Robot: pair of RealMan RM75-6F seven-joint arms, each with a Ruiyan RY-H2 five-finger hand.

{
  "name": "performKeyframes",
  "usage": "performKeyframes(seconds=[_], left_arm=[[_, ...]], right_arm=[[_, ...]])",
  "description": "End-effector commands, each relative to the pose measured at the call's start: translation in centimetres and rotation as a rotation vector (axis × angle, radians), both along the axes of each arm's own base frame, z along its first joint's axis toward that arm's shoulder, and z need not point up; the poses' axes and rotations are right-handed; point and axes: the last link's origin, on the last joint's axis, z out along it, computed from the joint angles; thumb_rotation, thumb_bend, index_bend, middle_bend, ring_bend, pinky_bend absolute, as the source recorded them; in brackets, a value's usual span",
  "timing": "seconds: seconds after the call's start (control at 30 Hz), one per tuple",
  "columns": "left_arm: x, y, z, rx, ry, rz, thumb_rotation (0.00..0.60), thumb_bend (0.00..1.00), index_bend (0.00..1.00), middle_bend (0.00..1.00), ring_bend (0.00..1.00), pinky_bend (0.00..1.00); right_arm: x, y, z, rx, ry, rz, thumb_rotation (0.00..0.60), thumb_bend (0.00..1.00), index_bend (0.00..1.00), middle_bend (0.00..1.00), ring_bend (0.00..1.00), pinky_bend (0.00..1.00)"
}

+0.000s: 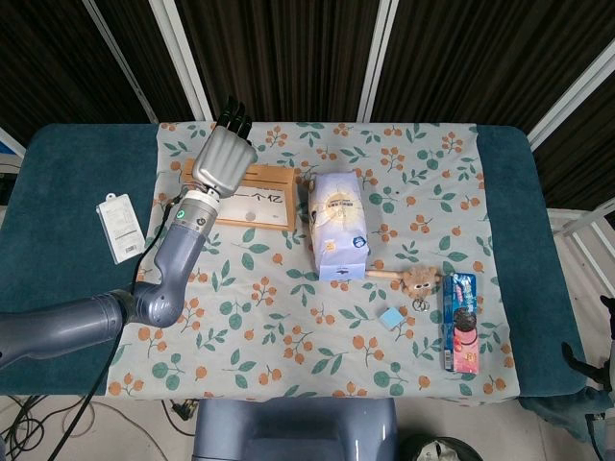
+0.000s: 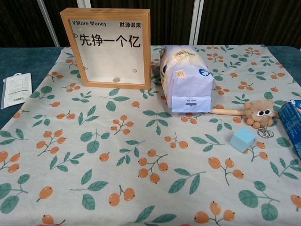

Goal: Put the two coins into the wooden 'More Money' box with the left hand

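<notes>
Head view: left hand (image 1: 225,159) is raised over the top left part of the wooden 'More Money' box (image 1: 261,196), back of the hand to camera, fingers stretched out close together toward the far edge. Palm side is hidden, so whether it holds a coin can't be told. Right hand is partly visible at the right edge. No loose coin shows on the floral cloth (image 1: 288,317).

Chest view: neither hand in frame. Box stands upright near the purple bag (image 2: 184,77), clear front pane, one coin (image 2: 116,80) lying flat on the inner floor. Second coin not visible anywhere.

Handling, as a judgement: coins are small, thin, rigid, slick metal, so pinch edge-on between thumb and fingertip. The box looks light and tall, so it tips easily; drop the coin in from above without leaning on the frame.
</notes>
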Motion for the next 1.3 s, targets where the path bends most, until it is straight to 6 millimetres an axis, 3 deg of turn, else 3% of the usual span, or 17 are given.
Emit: performKeyframes(seconds=[0.03,0.53,1.3], left_arm=[[0.0,0.0,-0.1,0.003,0.012,-0.006,0.600,0.56,0.70,0.14,0.00,0.00],[-1.0,0.1,-1.1,0.012,0.046,-0.004,0.600,0.56,0.70,0.14,0.00,0.00],[-0.9,-0.1,-2.4,-0.006,0.063,-0.016,0.600,0.56,0.68,0.13,0.00,0.00]], right_arm=[[0.0,0.0,0.0,0.000,-0.001,0.000,0.600,0.37,0.12,0.08,0.06,0.00],[0.0,0.0,0.1,-0.008,-0.002,-0.003,0.600,0.37,0.13,0.08,0.06,0.00],[-0.1,0.0,0.2,-0.008,-0.005,-0.010,0.600,0.37,0.13,0.08,0.06,0.00]])
